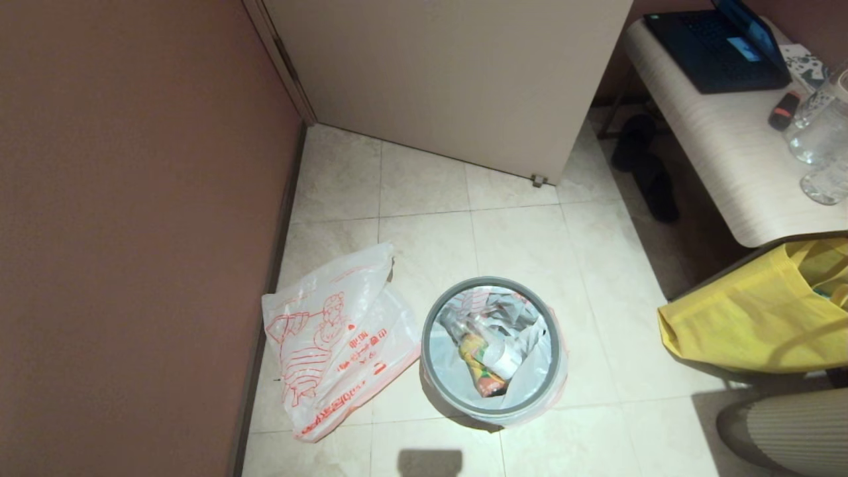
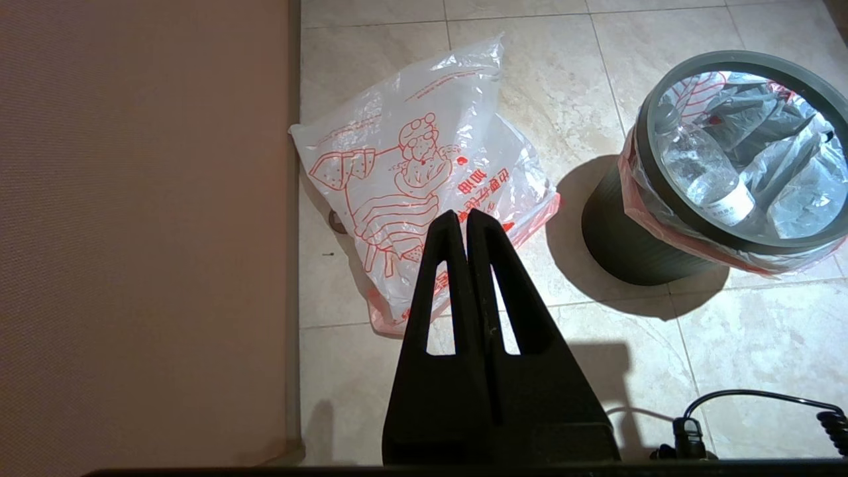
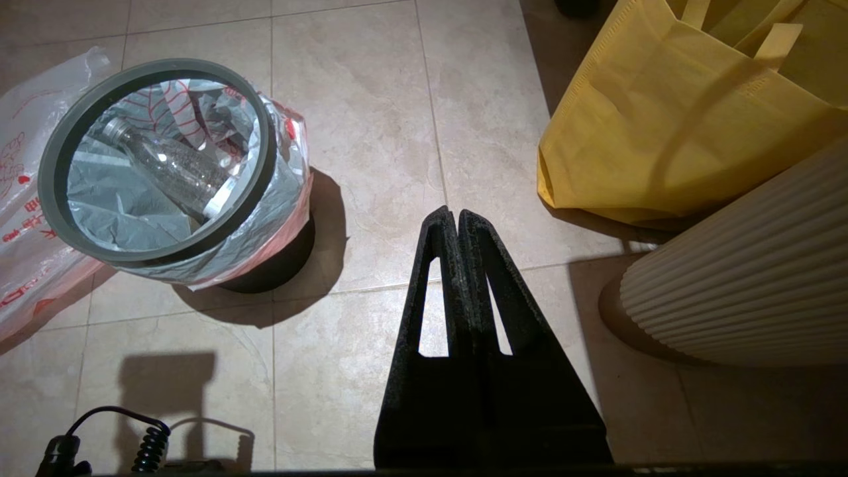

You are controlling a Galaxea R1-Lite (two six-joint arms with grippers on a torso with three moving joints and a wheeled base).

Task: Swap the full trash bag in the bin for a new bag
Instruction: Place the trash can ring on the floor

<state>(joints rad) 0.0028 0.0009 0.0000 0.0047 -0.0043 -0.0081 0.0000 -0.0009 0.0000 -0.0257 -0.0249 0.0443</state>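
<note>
**Both grippers parked, nothing grabbed**

Closest to me: my left gripper [image 2: 461, 215], fingers pressed together and empty, hanging over the floor tiles [image 1: 517, 245]. Going left to right: the new bag [image 1: 334, 338] lies flat by the wall [image 1: 132, 232], then the bin [image 1: 493, 348] just beside it with the full trash bag [image 1: 530, 361] inside, edge folded over the rim. My right gripper [image 3: 458, 213], also closed and empty, hangs between the bin and a yellow tote [image 1: 748, 318].

Red characters on the new bag [image 2: 411, 179], unreadable.
</note>
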